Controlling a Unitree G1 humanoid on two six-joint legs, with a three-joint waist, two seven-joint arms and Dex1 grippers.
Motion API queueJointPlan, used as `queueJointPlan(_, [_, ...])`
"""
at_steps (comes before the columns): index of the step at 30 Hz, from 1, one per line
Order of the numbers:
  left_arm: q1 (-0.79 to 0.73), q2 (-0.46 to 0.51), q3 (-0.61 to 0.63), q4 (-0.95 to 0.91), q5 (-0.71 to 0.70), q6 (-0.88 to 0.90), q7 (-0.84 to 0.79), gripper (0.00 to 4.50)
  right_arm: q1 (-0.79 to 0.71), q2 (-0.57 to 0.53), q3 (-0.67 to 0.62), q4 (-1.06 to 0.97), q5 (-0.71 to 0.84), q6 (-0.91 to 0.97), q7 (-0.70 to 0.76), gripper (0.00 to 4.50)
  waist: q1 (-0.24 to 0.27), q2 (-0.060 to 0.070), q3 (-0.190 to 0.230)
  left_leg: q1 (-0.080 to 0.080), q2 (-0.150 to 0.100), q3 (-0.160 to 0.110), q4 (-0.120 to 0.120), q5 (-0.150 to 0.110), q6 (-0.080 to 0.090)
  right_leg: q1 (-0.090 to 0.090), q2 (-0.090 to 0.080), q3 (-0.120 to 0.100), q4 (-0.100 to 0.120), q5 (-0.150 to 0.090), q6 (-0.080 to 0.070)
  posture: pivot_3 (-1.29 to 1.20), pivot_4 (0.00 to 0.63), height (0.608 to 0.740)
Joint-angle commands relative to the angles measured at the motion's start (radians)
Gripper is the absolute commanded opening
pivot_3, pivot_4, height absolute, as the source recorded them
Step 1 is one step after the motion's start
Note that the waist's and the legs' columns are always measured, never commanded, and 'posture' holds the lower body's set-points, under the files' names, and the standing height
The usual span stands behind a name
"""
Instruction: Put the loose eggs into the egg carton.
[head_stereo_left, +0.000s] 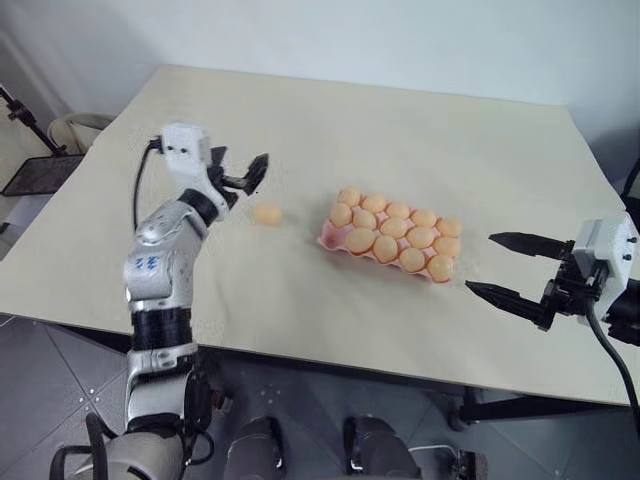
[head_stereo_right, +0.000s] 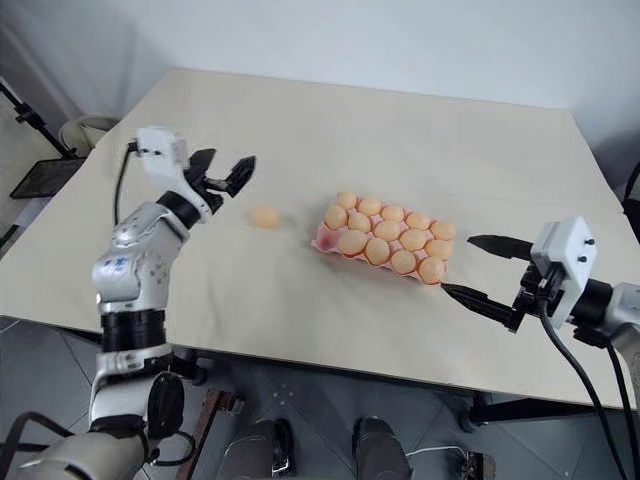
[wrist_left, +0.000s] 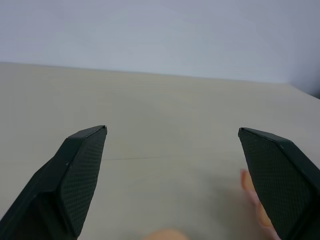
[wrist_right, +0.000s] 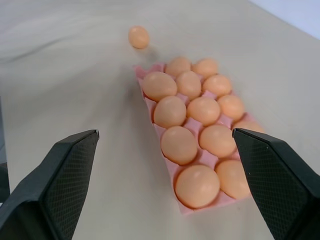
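My right gripper (head_stereo_left: 505, 268) and left gripper (head_stereo_left: 243, 176) gape empty; the loose egg (head_stereo_left: 267, 213), probably slippery and fragile, wants gentle mid-shell pinching.

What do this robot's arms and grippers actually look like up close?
Each arm is silver-grey metal with black joint sections; the left one bears a small blue marking. Each wrist carries a white boxy housing with a black cable looping from it. The left gripper and right gripper each have two black, tapering, pointed fingers whose inner faces show a fine cross-hatched texture.
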Motion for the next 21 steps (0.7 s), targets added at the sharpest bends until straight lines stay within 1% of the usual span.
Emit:
queueJointPlan(1, [0.073,-0.008,0.029,-0.137,-0.035,0.053,0.064,4.49,-0.032,-0.026,0.004,0.021,-0.004,-0.015,0.029,4.5,-0.001,0.0,0.0,0.0,0.0,0.0,0.0,0.0,0.0,0.0,0.0,0.0,0.0,0.0,0.0,0.0,0.15,0.74])
queueJointPlan(6, [0.126,-0.006,0.013,-0.164,-0.048,0.062,0.082,4.49,-0.083,-0.027,0.039,0.057,-0.018,-0.019,0.054,4.5,0.0,0.0,0.0,0.0,-0.001,0.0,0.0,-0.003,-0.001,0.001,-0.001,0.0,0.0,0.0,0.0,0.0,0.15,0.74])
queueJointPlan(12, [0.121,0.0,-0.014,-0.161,-0.069,0.132,0.095,4.49,-0.109,-0.025,0.057,0.072,-0.029,-0.018,0.069,4.5,-0.001,0.0,0.0,0.0,-0.002,0.001,0.0,-0.005,0.002,0.001,-0.003,0.0,-0.002,0.001,0.001,0.0,0.15,0.74])
queueJointPlan(16, [0.086,0.039,-0.104,-0.087,-0.058,0.246,0.044,4.49,-0.118,-0.022,0.069,0.072,-0.034,-0.014,0.071,4.5,-0.001,0.0,0.0,0.0,-0.002,0.001,0.0,-0.005,0.002,0.001,-0.003,0.0,-0.003,0.001,0.001,0.0,0.15,0.74])
queueJointPlan(21, [-0.015,0.069,-0.172,0.065,-0.027,0.211,-0.004,4.49,-0.118,-0.02,0.07,0.065,-0.034,-0.01,0.069,4.5,-0.001,0.0,0.0,0.0,-0.003,0.001,0.0,-0.006,0.002,0.0,-0.005,-0.001,-0.003,0.001,0.001,0.0,0.15,0.74])
